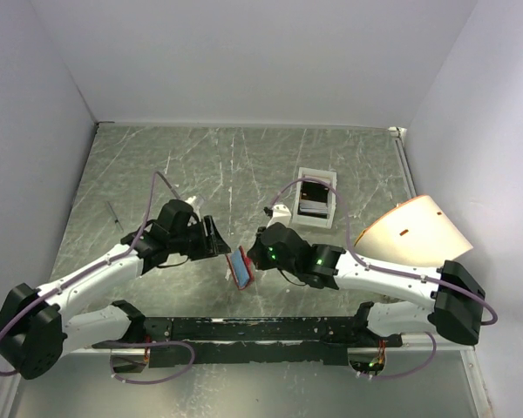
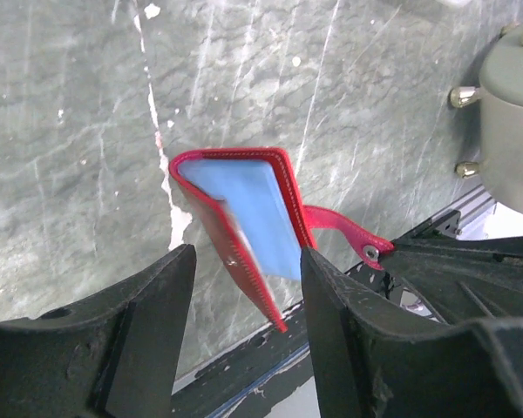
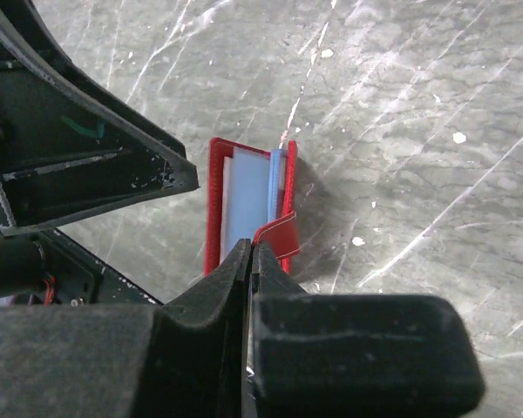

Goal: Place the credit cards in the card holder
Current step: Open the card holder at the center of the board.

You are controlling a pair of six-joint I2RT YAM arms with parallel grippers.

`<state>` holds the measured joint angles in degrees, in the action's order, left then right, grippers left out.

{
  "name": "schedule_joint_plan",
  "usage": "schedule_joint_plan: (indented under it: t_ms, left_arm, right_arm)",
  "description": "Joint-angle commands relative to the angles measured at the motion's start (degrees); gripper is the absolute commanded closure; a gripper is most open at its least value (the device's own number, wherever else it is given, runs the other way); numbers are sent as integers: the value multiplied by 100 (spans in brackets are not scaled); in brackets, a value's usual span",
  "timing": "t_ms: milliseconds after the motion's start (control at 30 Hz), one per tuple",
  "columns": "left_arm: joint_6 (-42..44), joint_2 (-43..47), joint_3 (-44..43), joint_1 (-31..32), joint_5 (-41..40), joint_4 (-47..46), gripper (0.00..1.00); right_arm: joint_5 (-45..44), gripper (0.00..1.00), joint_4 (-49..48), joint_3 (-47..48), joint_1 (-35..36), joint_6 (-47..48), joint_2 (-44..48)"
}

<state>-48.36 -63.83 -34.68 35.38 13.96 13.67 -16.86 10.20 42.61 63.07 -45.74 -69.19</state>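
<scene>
1. Small red folding wallet [image 1: 241, 266], pale blue pocket [image 2: 266, 209] showing, sits tilted between both arms.
2. Right end effector [image 3: 251, 259], pressed together, pinches its snap tab [image 2: 349, 231].
3. Left end effector [image 2: 246, 261] stands spread astride it; advise bracing one cover.

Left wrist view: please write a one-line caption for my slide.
The red wallet, held by the right gripper, facing the open left gripper.

A red folding leather wallet [image 1: 241, 266] is held up above the grey marbled tabletop [image 1: 157, 174], between the left gripper [image 2: 246, 252] and the right gripper [image 3: 248, 252]. Behind it a white open-topped box [image 1: 317, 173] is set, with dark flat plastic cards [image 1: 312, 200] inside.
</scene>
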Motion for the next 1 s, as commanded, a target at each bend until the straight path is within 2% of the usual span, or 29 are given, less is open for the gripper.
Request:
schedule_joint_plan:
  t_ms: [0, 200, 367, 633, 833, 967]
  left_arm:
    - [145, 182, -25, -43, -121, 504, 37]
    - [116, 57, 199, -39, 143, 424, 38]
    - [142, 95, 401, -40, 360, 228, 36]
    - [116, 363, 140, -39, -54, 694, 34]
    - [144, 169, 232, -42, 187, 452, 35]
    - [146, -1, 403, -41, 314, 249, 38]
  right_arm:
    - [-8, 100, -289, -134, -39, -217, -8]
    - [-177, 100, -46, -256, -127, -277, 76]
    - [-43, 100, -251, -413, -146, -304, 439]
    - [183, 100, -635, -352, -146, -465, 506]
    - [-12, 100, -270, -282, -207, -519, 187]
    - [-598, 100, 273, -307, -277, -528, 178]
